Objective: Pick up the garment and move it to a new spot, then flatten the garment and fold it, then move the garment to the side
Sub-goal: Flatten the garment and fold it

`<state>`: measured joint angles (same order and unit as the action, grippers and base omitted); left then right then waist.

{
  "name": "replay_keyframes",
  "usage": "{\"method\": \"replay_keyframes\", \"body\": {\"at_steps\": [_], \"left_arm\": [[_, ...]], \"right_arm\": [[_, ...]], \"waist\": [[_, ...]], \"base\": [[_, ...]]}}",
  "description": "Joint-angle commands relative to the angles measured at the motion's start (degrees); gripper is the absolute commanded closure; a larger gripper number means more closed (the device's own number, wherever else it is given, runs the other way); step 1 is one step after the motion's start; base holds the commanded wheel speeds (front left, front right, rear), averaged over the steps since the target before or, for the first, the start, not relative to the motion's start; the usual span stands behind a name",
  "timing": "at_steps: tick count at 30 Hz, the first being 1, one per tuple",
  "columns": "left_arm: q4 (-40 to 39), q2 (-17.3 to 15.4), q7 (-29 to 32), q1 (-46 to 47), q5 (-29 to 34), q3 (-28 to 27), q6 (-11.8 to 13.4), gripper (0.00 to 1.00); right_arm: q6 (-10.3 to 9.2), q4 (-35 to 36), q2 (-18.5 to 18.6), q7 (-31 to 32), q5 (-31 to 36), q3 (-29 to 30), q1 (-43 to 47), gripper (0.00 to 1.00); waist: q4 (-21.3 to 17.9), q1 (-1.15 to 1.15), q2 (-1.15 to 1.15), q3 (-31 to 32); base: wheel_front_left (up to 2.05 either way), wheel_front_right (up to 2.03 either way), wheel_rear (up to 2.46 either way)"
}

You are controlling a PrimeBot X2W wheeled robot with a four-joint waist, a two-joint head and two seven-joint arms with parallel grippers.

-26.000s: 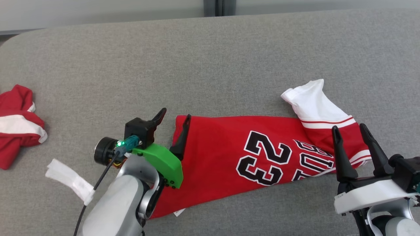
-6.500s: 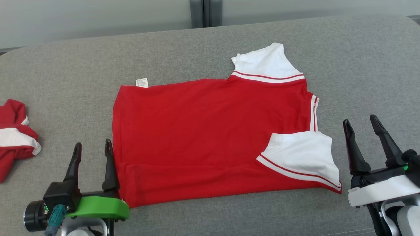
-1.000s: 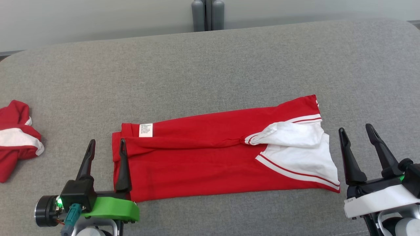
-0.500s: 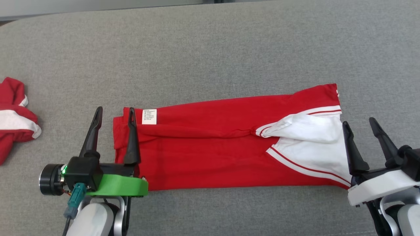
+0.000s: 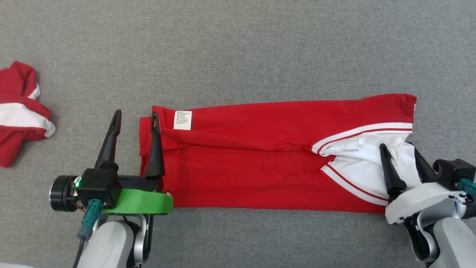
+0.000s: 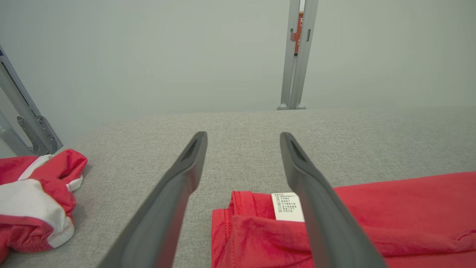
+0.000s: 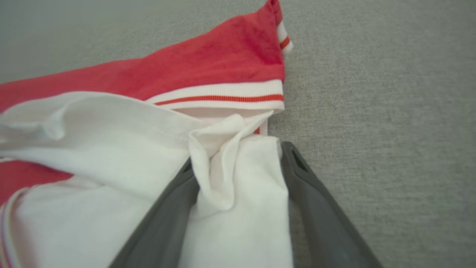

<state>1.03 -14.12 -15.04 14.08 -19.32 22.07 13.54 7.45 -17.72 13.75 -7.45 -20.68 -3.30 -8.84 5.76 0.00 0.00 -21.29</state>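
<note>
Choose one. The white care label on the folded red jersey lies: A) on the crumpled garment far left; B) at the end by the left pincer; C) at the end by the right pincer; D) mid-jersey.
B: the care label lies at the jersey's end beside the left pincer.

I can read nothing through my robot's cameras: the white tag (image 5: 182,120) on the red shirt (image 5: 253,163) has print too small, and the red sign (image 6: 298,33) sits mostly hidden behind a post (image 6: 290,67).
</note>
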Motion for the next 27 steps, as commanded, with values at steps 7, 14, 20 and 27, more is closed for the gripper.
{"method": "replay_keyframes", "body": {"at_steps": [7, 14, 20, 27], "left_arm": [[0.4, 0.5, -0.2, -2.0, 1.1, -1.3, -0.6, 0.0], [1.3, 0.8, -0.2, -4.4, 1.1, -2.0, -0.8, 0.0], [2.0, 1.0, -0.2, -5.8, 1.1, -2.1, -0.8, 0.0], [2.1, 0.7, -0.2, -6.7, 1.5, -2.1, 0.0, 0.0]], "right_arm": [[-0.02, -2.1, 2.2, -2.2, -4.0, -2.5, 0.8, 1.0], [-0.02, -2.3, 6.6, -2.7, -6.6, 3.1, 3.3, 1.0], [-0.01, 1.1, 9.1, 0.1, -4.8, 4.8, 4.2, 1.0], [0.02, 15.3, 6.4, 10.0, -2.1, -1.3, 0.6, 1.0]], "waist": [[-1.4, 0.0, 0.0, 2.5], [-2.9, 0.0, 0.0, 6.1], [-3.5, 0.0, 0.0, 8.5], [-4.0, 0.0, 0.0, 10.2]], "base": [[0.0, 0.0, 0.0], [0.0, 0.0, 0.0], [0.0, 0.0, 0.0], [0.0, 0.0, 0.0]]}}
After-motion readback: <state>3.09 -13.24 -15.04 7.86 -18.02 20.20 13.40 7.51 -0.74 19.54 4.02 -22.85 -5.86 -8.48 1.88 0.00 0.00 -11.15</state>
